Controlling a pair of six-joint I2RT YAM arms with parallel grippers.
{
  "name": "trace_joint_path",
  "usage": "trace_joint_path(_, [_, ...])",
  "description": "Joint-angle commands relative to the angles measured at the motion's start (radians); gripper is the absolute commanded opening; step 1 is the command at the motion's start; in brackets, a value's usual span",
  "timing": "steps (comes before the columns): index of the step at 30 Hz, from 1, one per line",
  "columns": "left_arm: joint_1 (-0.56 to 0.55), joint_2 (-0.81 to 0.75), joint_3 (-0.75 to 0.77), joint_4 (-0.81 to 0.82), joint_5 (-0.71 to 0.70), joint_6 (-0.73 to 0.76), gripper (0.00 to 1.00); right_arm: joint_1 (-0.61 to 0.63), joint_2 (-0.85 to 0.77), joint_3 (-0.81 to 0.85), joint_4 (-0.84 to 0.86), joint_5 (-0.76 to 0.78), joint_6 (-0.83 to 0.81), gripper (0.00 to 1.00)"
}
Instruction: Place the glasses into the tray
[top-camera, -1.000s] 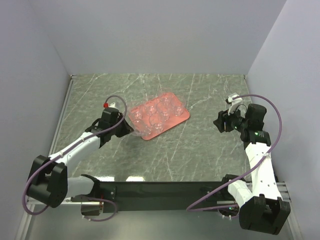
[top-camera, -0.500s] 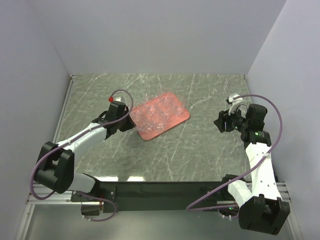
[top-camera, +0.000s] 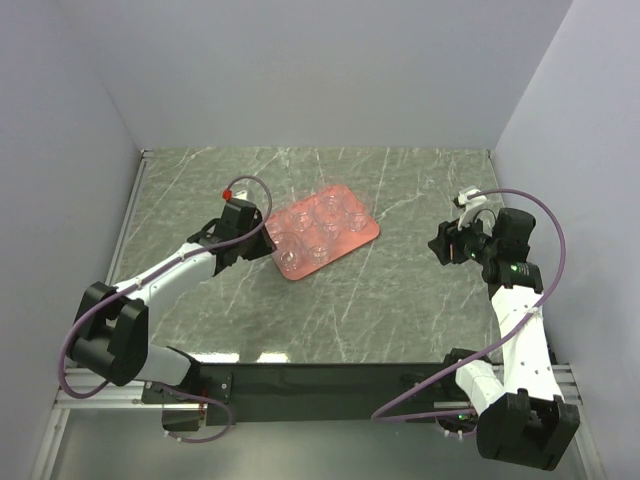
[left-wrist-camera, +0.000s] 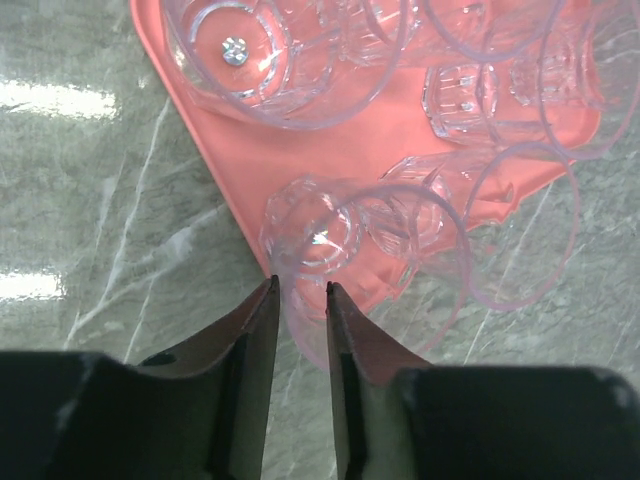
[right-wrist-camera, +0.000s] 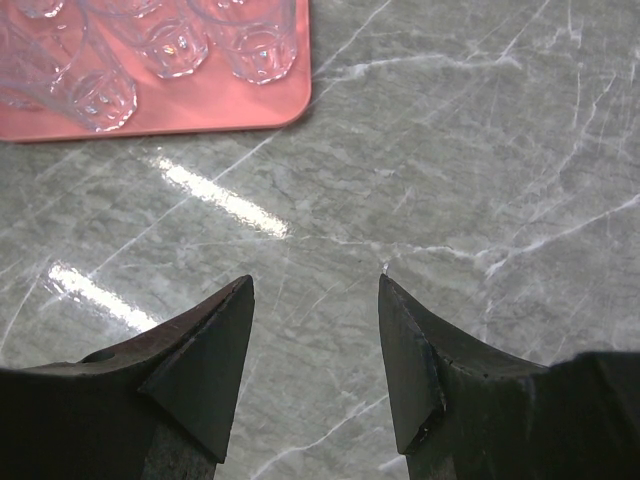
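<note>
The salmon-pink tray (top-camera: 363, 233) lies at the table's middle, with several clear glasses (top-camera: 326, 214) standing in it. My left gripper (top-camera: 264, 244) is at the tray's left corner, opening at the wall of one clear glass (left-wrist-camera: 345, 250). In the left wrist view the jaws (left-wrist-camera: 300, 290) are parted at that glass's rim, and the glass stands on the tray's corner (left-wrist-camera: 250, 165). My right gripper (top-camera: 441, 246) is open and empty, off to the right of the tray. In the right wrist view (right-wrist-camera: 315, 285) it is over bare marble, with the tray's corner (right-wrist-camera: 200, 108) at the upper left.
The table is green-grey marble (top-camera: 400, 290) with white walls on three sides. A dark rail (top-camera: 330, 380) runs along the near edge between the arm bases.
My left gripper has moved right and away from the base, carrying the glass from beside the tray to over its left corner. The right arm has not moved.
</note>
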Motion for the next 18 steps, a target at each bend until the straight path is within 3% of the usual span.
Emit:
trace_joint_path(1, [-0.009,-0.026,0.049,0.029,0.002,0.022,0.32,-0.01,-0.021,-0.005,0.017,-0.017,-0.009,0.6])
trace_joint_path(11, [-0.009,-0.129,0.068,-0.014,-0.015,0.071,0.45,-0.026,-0.024,-0.004,0.014,-0.017,-0.007,0.6])
trace_joint_path(18, [-0.004,-0.385,0.06,-0.078,-0.176,0.179,0.69,-0.081,-0.05,-0.007,0.018,-0.048,0.0,0.6])
